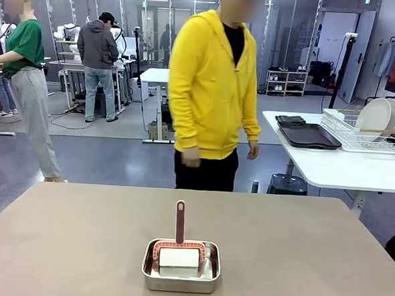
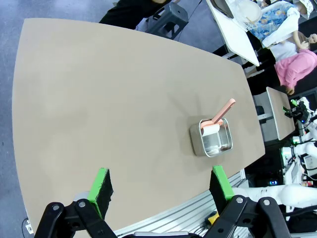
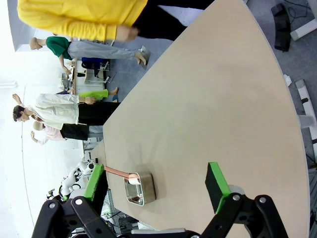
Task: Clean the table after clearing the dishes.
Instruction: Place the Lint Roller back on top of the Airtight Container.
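The taupe table (image 1: 71,234) carries a small steel pan (image 1: 181,266) near its front middle. In the pan rests a pink-handled wiper (image 1: 180,222) with a white pad. The dishes, white plates (image 1: 376,119), stand in a wire rack on the white side table, beside stacked dark trays (image 1: 310,136). High over the table (image 2: 99,99) my left gripper (image 2: 159,173) hangs open and holds nothing, with the pan (image 2: 213,140) ahead to its right. My right gripper (image 3: 155,168) is also open and holds nothing above the table (image 3: 208,99), with the pan (image 3: 140,188) low between its fingers, far below.
A person in a yellow hoodie (image 1: 211,82) stands at the table's far edge, hands hanging down. The white side table (image 1: 344,167) with the wire rack (image 1: 362,134) is at the right rear. A stool (image 1: 288,185) stands beside it.
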`<state>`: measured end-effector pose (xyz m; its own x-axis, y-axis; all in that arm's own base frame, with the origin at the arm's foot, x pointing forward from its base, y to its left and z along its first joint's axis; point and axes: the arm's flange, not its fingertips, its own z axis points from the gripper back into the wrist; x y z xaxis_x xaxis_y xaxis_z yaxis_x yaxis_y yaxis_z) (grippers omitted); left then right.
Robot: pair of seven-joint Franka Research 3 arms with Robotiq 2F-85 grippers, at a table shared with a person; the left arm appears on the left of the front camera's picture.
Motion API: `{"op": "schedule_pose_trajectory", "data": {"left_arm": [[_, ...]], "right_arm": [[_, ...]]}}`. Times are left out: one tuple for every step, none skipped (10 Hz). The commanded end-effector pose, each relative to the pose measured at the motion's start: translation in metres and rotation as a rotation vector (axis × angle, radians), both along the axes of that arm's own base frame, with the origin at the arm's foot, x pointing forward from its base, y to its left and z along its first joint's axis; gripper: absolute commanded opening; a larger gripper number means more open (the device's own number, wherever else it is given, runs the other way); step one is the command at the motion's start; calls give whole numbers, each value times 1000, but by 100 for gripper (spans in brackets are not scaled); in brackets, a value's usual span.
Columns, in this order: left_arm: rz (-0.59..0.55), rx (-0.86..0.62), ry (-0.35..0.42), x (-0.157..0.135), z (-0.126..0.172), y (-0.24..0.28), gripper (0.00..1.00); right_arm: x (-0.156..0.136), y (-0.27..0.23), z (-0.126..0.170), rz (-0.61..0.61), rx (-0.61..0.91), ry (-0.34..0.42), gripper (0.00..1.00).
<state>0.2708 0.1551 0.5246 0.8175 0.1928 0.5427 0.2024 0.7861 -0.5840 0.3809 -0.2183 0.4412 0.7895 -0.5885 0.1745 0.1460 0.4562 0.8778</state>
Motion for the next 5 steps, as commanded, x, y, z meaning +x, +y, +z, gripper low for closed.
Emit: {"op": "schedule_pose_trajectory", "data": {"left_arm": [[19,0,6,2,-1,1,100],[19,0,6,2,-1,1,100],[19,0,6,2,-1,1,100],[19,0,6,2,-1,1,100],[19,0,6,2,-1,1,100]], "right_arm": [[-3,0,1,10,-8,4,100],[-3,0,1,10,-8,4,100],[-3,0,1,10,-8,4,100],[-3,0,1,10,-8,4,100],[-3,0,1,10,-8,4,100]]}}
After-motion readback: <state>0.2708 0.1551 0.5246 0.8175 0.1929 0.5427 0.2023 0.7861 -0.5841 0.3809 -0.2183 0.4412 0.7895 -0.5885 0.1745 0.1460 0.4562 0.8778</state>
